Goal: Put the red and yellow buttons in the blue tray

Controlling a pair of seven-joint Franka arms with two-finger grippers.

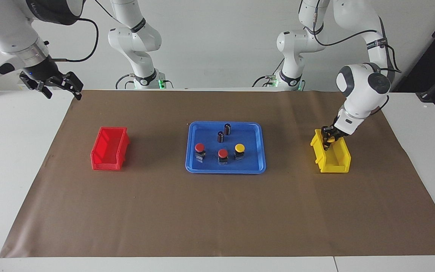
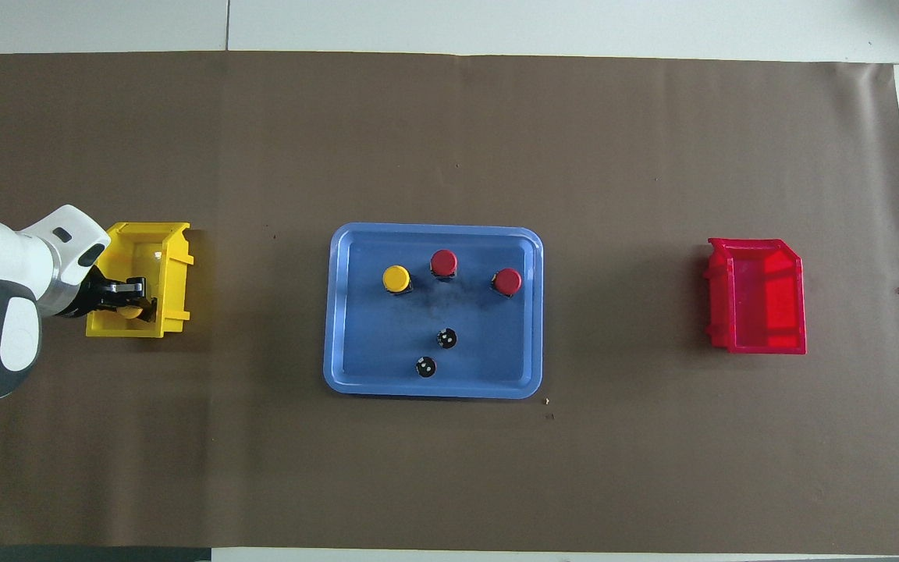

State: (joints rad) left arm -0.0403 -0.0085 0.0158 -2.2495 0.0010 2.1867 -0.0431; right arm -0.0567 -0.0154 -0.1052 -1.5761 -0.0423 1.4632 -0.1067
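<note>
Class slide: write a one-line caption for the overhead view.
Left gripper shut on the last yellow button in the yellow bin; three buttons already stand in the blue tray.

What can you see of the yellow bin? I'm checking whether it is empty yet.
The yellow bin is a small, deep, open-topped box, plastic by its look, upright on the brown mat at the left arm's end. It is not empty: the left claw reaches down inside it, shut on a yellow button.
</note>
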